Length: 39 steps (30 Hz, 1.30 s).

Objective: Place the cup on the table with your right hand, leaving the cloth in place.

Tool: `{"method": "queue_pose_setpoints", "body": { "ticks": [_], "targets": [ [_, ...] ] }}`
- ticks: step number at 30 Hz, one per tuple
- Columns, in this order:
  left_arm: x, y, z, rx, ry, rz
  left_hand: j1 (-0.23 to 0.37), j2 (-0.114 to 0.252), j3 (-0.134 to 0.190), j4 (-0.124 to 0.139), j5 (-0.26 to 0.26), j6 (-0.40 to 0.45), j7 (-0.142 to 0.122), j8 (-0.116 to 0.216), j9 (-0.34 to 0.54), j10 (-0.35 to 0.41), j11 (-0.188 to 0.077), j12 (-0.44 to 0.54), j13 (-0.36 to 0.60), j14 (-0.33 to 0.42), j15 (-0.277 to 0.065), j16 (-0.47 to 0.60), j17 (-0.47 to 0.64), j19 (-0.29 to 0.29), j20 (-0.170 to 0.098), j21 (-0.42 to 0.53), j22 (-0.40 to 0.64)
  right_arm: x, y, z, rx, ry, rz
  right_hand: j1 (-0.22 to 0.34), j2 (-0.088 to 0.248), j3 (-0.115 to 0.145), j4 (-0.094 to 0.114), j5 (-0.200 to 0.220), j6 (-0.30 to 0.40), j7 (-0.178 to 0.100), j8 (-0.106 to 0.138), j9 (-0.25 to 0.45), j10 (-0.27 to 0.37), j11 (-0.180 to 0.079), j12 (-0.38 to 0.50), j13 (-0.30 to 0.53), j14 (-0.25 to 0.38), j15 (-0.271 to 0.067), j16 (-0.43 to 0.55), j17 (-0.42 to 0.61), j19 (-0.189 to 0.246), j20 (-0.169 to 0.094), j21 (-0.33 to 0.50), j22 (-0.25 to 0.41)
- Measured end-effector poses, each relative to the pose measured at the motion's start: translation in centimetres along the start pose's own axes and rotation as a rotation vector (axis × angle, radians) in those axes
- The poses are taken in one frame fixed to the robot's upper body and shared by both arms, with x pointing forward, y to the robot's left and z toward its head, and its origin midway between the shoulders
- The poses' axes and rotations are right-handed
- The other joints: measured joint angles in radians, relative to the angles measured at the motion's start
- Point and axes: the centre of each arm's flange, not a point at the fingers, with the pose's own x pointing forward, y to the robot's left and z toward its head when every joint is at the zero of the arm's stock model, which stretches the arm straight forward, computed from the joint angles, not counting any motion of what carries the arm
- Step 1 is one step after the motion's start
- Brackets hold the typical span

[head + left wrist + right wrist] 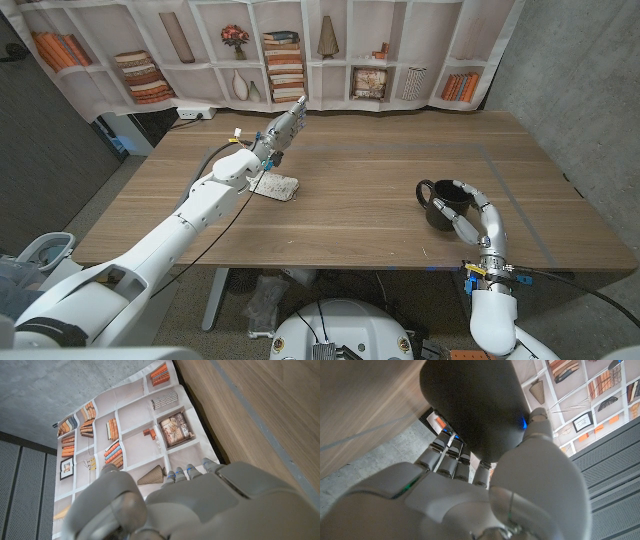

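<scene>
The right hand (470, 218) wraps its fingers around the glossy black handled cup (441, 204), which is held up above the wooden table (380, 160) near its right front corner. Well left of the cup lies the small whitish folded cloth (277, 185) (rumpled), with the left hand (283, 128) raised beyond it, fingers extended and holding nothing.

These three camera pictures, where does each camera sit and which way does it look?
Head view: up on the robot's head, looking down at the wooden table; both arms show, the left hand raised above the pale folded cloth.
Left wrist view: on the left wrist, looking along the left hand towards the printed bookshelf backdrop.
Right wrist view: on the right wrist, looking along the right hand gripping the black cup.
Shared: the head and right wrist views both show the cup in the right hand.
</scene>
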Motion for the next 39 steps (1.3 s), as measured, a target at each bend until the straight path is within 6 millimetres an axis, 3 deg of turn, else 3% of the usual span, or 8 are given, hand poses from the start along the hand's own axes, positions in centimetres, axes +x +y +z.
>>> {"method": "queue_pose_setpoints", "body": {
  "ticks": [39],
  "targets": [
    [0.2,0.1,0.9,0.019,-0.008,-0.012,0.0,0.0,-0.004,0.004,-0.006,0.0,0.0,0.0,0.0,0.0,0.0,0.0,0.0,0.0,0.0,0.0,0.0,0.0,0.0,0.0,0.0,-0.1,-2.6,-2.7,0.008,0.023,-0.135,0.007,0.011,-0.004,0.004,-0.011,0.013,-0.006,-0.011,0.0,-0.006,-0.006,-0.016,0.0,0.0,0.0,-0.011,0.0,0.014,-0.007,0.0,0.0]
  ]
}}
